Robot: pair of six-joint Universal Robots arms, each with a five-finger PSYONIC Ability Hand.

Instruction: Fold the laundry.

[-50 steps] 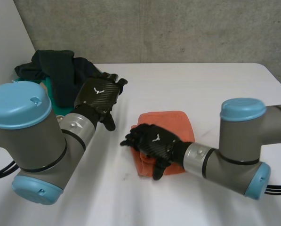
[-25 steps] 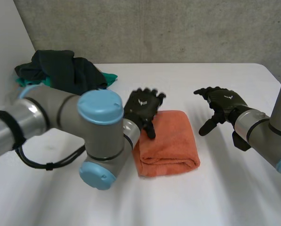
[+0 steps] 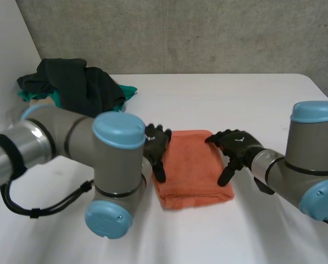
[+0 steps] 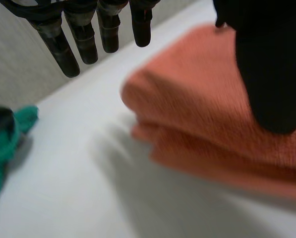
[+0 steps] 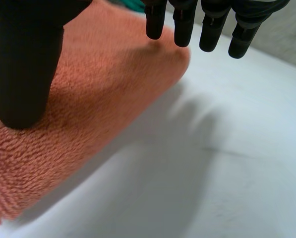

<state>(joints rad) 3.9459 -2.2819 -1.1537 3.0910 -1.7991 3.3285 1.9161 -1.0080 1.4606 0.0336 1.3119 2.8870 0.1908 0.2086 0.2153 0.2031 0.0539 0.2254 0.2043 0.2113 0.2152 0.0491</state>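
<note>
A folded orange towel [image 3: 192, 166] lies in the middle of the white table [image 3: 218, 99]. My left hand [image 3: 155, 146] is at the towel's left edge, open, fingers straight, thumb over the cloth. In the left wrist view the folded orange towel [image 4: 212, 119] shows its layered edge beneath the thumb [image 4: 271, 74], and the fingertips [image 4: 88, 44] hang above the table. My right hand [image 3: 234, 147] is at the towel's right edge, open too. The right wrist view has its thumb [image 5: 24, 69] over the orange towel [image 5: 83, 114] and its fingertips [image 5: 182, 27] past the towel's far corner.
A heap of dark and green clothes [image 3: 73, 85] lies at the table's back left; a green piece [image 4: 4, 148] of it shows in the left wrist view. A grey wall [image 3: 180, 33] rises behind the table. My two arms flank the towel.
The left hand has come down and inward, and the right hand has moved outward, to the towel's two sides. A second ago the right hand lay on the towel and the left hand was off by the clothes heap.
</note>
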